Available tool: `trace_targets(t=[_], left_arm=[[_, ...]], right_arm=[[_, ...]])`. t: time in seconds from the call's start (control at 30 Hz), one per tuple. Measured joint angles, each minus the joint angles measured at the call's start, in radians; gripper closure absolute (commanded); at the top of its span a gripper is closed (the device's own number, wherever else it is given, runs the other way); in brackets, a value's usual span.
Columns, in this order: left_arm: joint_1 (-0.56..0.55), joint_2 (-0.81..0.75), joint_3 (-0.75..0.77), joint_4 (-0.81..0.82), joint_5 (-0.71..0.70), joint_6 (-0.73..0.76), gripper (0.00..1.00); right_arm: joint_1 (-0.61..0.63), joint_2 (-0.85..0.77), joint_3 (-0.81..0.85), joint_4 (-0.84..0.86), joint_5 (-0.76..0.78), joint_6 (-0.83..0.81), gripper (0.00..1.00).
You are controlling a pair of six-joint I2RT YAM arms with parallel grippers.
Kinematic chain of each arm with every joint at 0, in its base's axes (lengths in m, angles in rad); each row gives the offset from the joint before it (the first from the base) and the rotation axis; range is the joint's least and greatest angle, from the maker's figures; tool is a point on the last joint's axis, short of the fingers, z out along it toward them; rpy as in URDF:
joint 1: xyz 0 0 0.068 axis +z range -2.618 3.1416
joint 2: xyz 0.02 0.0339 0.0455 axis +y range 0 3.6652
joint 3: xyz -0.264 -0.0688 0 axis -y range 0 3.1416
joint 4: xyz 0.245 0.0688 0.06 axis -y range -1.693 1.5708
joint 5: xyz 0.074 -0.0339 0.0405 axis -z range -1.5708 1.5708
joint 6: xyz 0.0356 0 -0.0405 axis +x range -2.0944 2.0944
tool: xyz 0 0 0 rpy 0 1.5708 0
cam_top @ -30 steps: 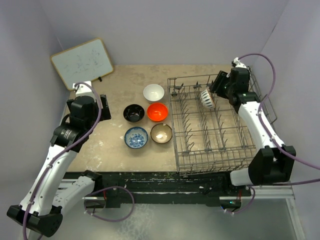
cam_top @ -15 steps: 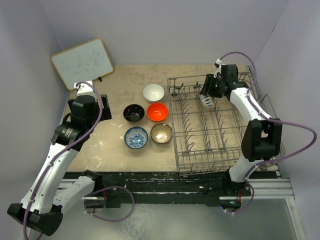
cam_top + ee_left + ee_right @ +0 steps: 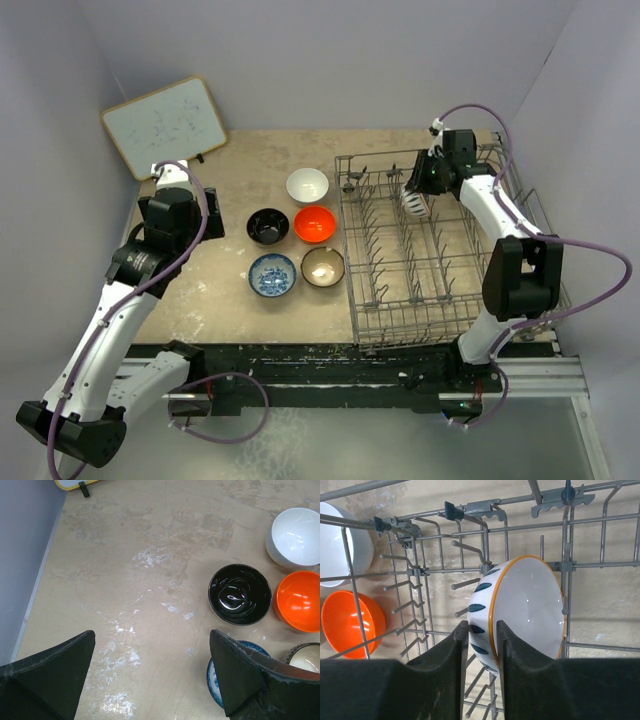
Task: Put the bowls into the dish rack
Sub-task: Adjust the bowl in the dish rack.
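The dish rack is set along the right edge of the surface. In its far rows a leaf-marked bowl, white inside with an orange rim, is stood on edge among the tines, its hollow turned toward the right edge. Its rim is between the right jaws, closing on the wall from either side. Five bowls are grouped mid-surface, just left of the rack: white bowl farthest, black bowl and orange-red bowl side by side, blue-and-white bowl and brown bowl nearest. The left jaws are spread wide with nothing between them, held over bare surface toward the left edge. A whiteboard is propped at the far left corner.
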Motion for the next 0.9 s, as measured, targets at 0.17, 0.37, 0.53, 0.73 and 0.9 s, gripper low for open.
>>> trace_targets(t=[0.17, 0.37, 0.53, 0.73, 0.9], left_arm=[[0.000, 0.000, 0.002, -0.003, 0.000, 0.000, 0.01], [0.000, -0.001, 0.005, -0.005, 0.001, 0.000, 0.01], [0.000, -0.005, 0.005, -0.008, 0.001, 0.000, 0.01], [0.000, -0.005, 0.005, -0.011, 0.001, 0.000, 0.01], [0.000, -0.007, 0.005, -0.011, 0.002, -0.001, 0.01]], right_arm=[[-0.003, 0.002, -0.006, 0.016, 0.000, -0.003, 0.79], [-0.003, 0.005, -0.011, 0.026, -0.011, -0.001, 0.68], [-0.002, 0.018, -0.011, 0.029, -0.031, 0.000, 0.71], [-0.003, 0.024, -0.037, 0.047, -0.059, 0.017, 1.00], [-0.007, 0.002, -0.080, 0.089, -0.107, 0.075, 1.00]])
